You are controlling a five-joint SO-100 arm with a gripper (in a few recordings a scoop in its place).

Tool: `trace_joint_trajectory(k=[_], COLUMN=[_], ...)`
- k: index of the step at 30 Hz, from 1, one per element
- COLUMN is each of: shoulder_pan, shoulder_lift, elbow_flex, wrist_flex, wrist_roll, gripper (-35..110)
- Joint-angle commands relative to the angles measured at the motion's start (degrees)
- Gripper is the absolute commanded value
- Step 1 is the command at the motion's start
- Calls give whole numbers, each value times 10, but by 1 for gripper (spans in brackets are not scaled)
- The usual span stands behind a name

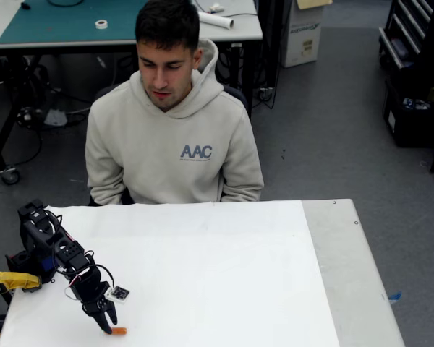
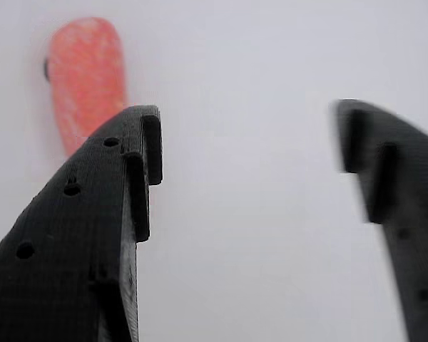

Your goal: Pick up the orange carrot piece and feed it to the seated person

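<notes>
The orange carrot piece (image 1: 118, 331) lies on the white table sheet near the front left edge. In the wrist view the carrot piece (image 2: 85, 78) sits outside the left finger (image 2: 107, 235), partly hidden behind it, not between the two fingers. My black gripper (image 1: 105, 322) points down at the sheet just left of the carrot, and in the wrist view the gripper (image 2: 250, 149) is open with only white sheet in the gap. The seated person (image 1: 170, 137) in a beige hoodie sits behind the table's far edge, looking down.
The white sheet (image 1: 202, 275) covers most of the table, with a bare grey strip (image 1: 354, 289) on the right. A yellow tool handle (image 1: 11, 280) lies at the left by the arm base. A small circuit board is fixed near the wrist.
</notes>
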Motion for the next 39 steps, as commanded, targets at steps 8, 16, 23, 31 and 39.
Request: trace_joint_trajectory(k=[8,16,23,31,39], shoulder_pan=[22,23,25,18,18], shoulder_lift=[23,-28,-68,-69,-70], elbow_flex=[14,11,-20,-16,-15], wrist_flex=[-3,-5,-5,-3,-3], wrist_roll=[-20,-20,-20,-20,-19], gripper=[33,33,33,33,25])
